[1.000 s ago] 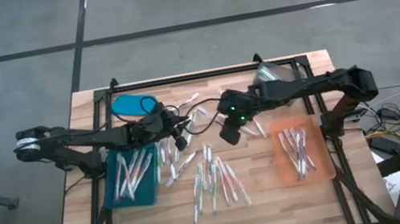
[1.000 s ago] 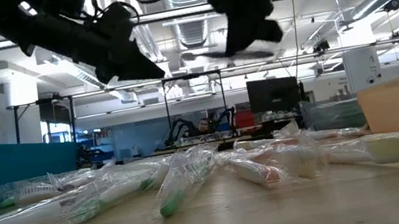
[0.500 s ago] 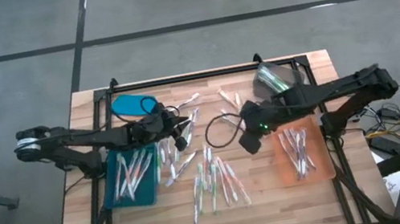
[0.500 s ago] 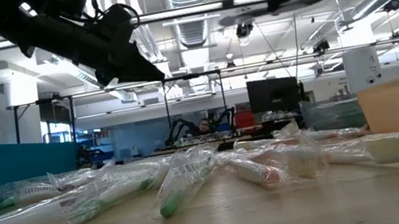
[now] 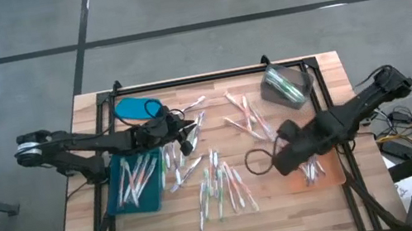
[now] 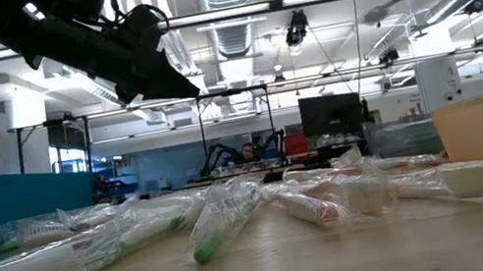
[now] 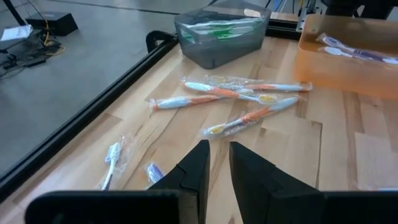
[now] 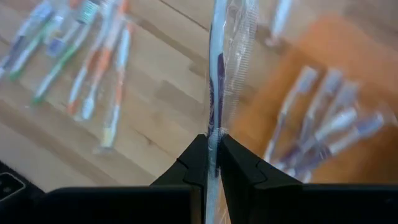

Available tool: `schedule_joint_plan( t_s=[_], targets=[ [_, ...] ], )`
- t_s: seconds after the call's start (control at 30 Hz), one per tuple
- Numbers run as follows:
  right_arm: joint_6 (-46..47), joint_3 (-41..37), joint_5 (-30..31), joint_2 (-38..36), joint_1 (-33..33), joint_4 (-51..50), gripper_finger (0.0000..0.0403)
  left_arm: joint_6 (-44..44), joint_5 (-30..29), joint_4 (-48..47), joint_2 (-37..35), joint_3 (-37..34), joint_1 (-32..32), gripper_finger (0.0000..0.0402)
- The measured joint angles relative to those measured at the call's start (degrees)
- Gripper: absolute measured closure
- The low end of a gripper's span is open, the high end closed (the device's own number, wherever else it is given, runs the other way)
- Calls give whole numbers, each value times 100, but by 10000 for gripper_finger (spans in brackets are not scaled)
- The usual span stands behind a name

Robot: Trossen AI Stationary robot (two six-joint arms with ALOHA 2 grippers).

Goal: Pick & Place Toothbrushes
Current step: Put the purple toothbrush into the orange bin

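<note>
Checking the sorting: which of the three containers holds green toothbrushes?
The grey open box at the table's far right corner: green brushes show inside. The orange tray holds purple ones; the teal tray holds pale ones.

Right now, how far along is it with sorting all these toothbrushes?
Partly done. Several toothbrushes already lie in the teal tray and several in the orange tray. In hand: the right gripper is shut on a wrapped purple toothbrush at the orange tray's edge. Left: a loose pile mid-table and a few orange ones. The left gripper holds nothing, beside the teal tray.
</note>
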Motion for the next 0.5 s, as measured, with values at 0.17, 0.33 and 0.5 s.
schedule_joint_plan(
  t_s=[0.17, 0.33, 0.5],
  targets=[
    [1283, -2, 199, 4, 632, -641, 381, -166, -1, -3, 0, 0, 0, 335],
    [2431, -64, 265, 4, 1052, -1148, 380, -168, 0, -3, 0, 2, 0, 335],
    [2782, -342, 268, 4, 1096, -1191, 380, -247, -1, -7, -2, 2, 0, 335]
  ],
)
